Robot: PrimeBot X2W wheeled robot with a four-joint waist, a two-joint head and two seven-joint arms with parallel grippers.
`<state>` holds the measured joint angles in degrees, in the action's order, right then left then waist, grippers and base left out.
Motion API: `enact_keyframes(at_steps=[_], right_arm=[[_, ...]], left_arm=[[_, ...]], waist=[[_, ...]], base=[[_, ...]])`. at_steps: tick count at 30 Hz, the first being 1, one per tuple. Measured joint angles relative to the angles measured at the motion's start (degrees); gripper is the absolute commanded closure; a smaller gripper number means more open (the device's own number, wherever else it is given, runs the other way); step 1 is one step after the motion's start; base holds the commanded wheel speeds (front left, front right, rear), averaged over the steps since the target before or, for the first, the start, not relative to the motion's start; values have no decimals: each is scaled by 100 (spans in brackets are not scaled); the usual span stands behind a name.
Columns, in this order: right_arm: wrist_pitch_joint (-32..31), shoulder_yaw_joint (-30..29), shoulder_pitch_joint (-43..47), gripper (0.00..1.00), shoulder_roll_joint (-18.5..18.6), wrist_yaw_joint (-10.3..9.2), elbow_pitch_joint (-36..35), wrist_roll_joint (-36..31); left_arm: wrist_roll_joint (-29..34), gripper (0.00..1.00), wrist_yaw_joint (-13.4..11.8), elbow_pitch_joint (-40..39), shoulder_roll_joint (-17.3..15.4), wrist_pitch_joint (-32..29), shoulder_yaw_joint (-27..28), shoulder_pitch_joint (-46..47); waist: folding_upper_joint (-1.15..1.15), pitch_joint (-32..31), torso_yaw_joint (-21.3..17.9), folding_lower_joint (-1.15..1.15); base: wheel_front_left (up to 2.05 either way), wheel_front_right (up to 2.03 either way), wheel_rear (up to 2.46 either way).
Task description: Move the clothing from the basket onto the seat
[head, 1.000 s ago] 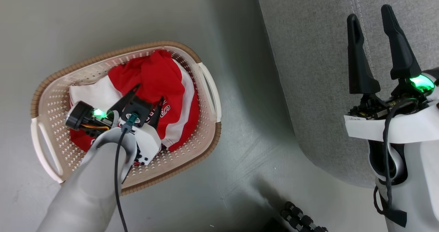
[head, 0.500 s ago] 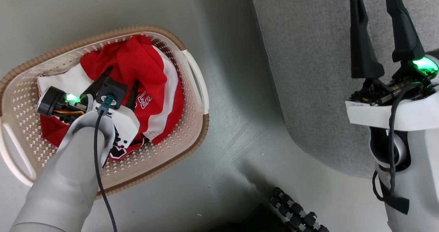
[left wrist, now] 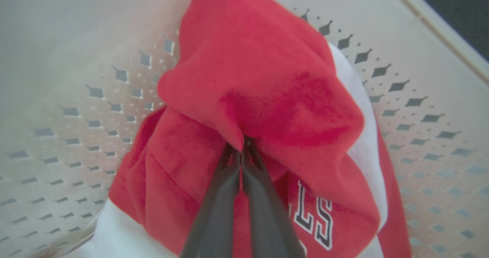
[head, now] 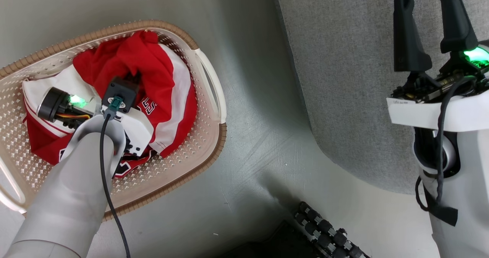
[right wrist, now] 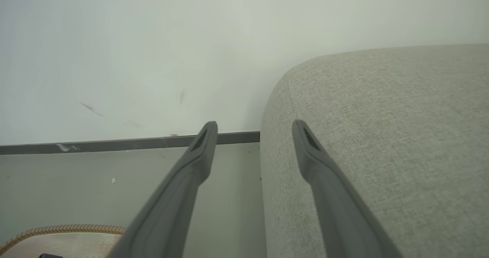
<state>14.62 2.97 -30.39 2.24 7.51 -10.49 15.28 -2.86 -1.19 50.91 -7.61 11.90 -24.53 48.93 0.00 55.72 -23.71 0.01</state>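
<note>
Clothing (left wrist: pixel 267 78) heaped in one basket (head: pixel 191 166), left gripper (left wrist: pixel 241 147) pinching its red fold, right gripper (right wrist: pixel 254 130) spread empty near one seat (right wrist: pixel 382 136)

Home-style setup, living-room corner. Light-grey fabric sofa seat (head: pixel 363 78) with a rounded corner, and a cream perforated laundry basket (head: pixel 114 27) standing on the floor (head: pixel 259 136) near it, with red-and-white sports clothing (head: pixel 153 63) heaped inside. Floor is hard, smooth, grey-green and scuffed. Wall (right wrist: pixel 153 40) is plain and pale with a few marks, and a dark baseboard (right wrist: pixel 114 145) runs along its foot. Furnishings read as home; the bare hard surfaces read more like a test room.
</note>
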Motion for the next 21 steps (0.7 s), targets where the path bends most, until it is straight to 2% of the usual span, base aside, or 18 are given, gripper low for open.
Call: enact_keyframes(at_steps=[14, 21], right_arm=[[1, -199, -57, 0, 1, -1, 179, -42], [1, -227, -59, 0, 1, 0, 224, -209]], left_arm=[[-77, 100, 34, -380, 70, 189, 8, -42], [-114, 100, 91, -757, 73, 233, -16, -360]], waist=[[0, -144, 188, 0], [0, -265, 355, 0]], base=[[0, 0, 0], [0, 0, 0]])
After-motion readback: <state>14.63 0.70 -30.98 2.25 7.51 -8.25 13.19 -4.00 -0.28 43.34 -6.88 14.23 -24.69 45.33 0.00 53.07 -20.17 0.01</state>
